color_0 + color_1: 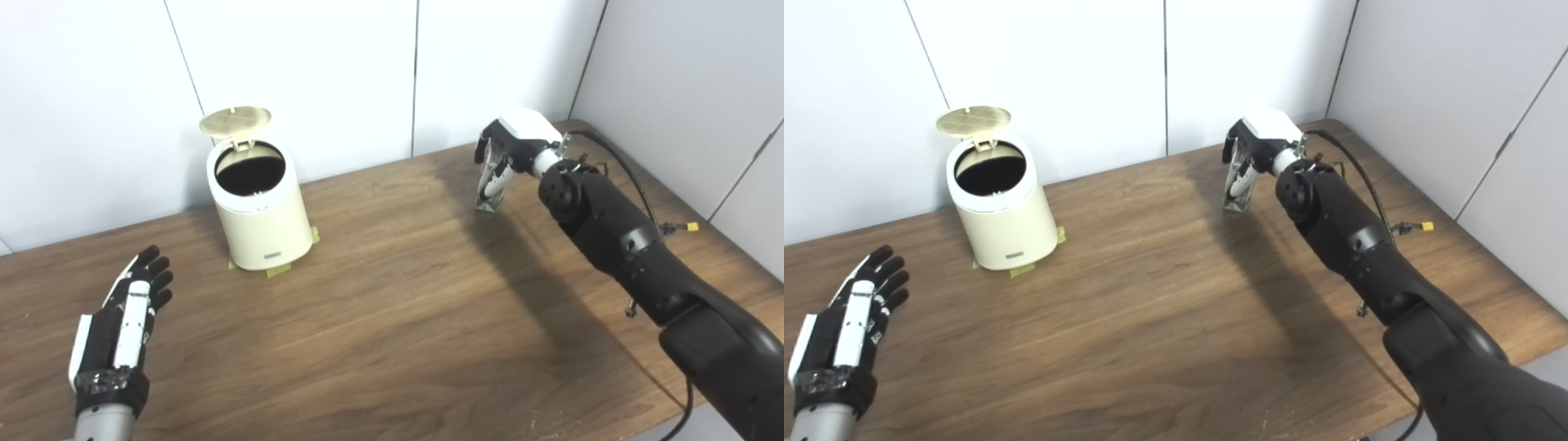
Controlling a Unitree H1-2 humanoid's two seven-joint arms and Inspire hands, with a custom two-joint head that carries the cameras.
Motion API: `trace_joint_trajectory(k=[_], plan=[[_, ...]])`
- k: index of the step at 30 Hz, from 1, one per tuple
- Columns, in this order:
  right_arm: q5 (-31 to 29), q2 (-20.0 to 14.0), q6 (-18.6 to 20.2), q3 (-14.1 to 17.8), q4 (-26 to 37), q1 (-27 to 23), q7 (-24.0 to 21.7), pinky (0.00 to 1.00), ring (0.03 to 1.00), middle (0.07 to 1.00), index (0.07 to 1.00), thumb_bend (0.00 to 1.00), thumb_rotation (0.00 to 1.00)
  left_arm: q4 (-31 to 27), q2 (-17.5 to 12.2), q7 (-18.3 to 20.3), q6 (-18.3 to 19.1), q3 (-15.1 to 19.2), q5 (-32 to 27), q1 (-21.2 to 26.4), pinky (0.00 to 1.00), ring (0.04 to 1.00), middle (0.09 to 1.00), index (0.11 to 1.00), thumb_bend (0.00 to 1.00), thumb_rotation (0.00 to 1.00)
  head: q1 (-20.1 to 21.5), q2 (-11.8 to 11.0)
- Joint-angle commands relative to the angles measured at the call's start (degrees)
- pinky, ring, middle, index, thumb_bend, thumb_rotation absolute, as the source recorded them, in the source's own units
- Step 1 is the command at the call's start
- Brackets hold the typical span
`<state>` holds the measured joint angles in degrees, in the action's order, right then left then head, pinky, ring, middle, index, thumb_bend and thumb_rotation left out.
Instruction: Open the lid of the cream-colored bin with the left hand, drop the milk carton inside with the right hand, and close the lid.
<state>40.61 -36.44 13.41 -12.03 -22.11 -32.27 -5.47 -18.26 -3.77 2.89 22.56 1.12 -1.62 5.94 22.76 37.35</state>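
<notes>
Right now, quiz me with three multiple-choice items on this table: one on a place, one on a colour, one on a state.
1. Where does the bin stand?
A. toward the table's left, near the wall
B. at the right front corner
C. under the right arm

2. What colour is the bin's body?
A. blue
B. cream
C. red

3. How is the lid?
A. shut flat
C. lying on the table
B. swung up, opening bare

Answers:
1 A: it sits left of centre, close to the white wall, far from the right hand.
2 B: its wall is pale cream against the brown table.
3 B: the lid tilts up behind the dark opening, while the left hand rests away with fingers apart.
</notes>
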Motion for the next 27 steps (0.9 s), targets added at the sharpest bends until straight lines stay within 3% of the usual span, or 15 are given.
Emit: trace_joint_trajectory(k=[1, 9, 14, 17, 21, 27], plan=[[0.30, -1.18, -0.79, 1.55, 2.06, -2.75, 2.89, 0.47, 0.413, 0.512, 0.490, 0.52, 0.00, -1.90, -0.20, -0.14, -0.53, -0.28, 0.52, 1.25, 0.90, 0.886, 0.891, 0.898, 0.33, 0.80, 0.03, 0.04], [0.74, -0.99, -2.03, 1.69, 4.63, -2.31, 4.70, 0.47, 0.414, 0.502, 0.492, 0.52, 0.00, -1.90, -0.02, -0.39, -0.08, -0.50, 0.55, 1.11, 0.90, 0.885, 0.888, 0.882, 0.35, 0.76, -1.68, 0.05], [0.70, 0.16, -3.94, 1.77, 11.01, -1.64, 5.81, 0.46, 0.416, 0.506, 0.489, 0.52, 0.00, -1.98, 0.59, -0.53, 0.56, -0.36, -0.07, 0.93, 0.89, 0.870, 0.872, 0.881, 0.32, 0.73, -3.93, -0.04], [1.66, 1.65, -2.14, 1.55, 16.90, -1.37, 4.05, 0.46, 0.409, 0.509, 0.496, 0.52, 0.00, -1.89, 1.03, -0.68, 0.54, -0.28, -0.24, 0.76, 0.89, 0.866, 0.864, 0.870, 0.33, 0.71, -4.96, -0.08], [2.64, 3.35, -2.98, 0.88, 22.35, -1.71, 2.51, 0.51, 0.396, 0.500, 0.512, 0.52, 0.00, -1.83, 1.25, -0.57, 0.02, -0.67, 0.28, 0.49, 0.89, 0.862, 0.861, 0.862, 0.36, 0.69, -6.82, -0.16], [4.81, 7.10, -3.74, 0.10, 28.65, -2.82, 1.28, 0.46, 0.391, 0.499, 0.517, 0.52, 0.00, -1.93, 1.55, -0.88, 0.44, -1.77, 1.67, 0.07, 0.88, 0.861, 0.860, 0.859, 0.36, 0.71, -10.35, -0.42]])
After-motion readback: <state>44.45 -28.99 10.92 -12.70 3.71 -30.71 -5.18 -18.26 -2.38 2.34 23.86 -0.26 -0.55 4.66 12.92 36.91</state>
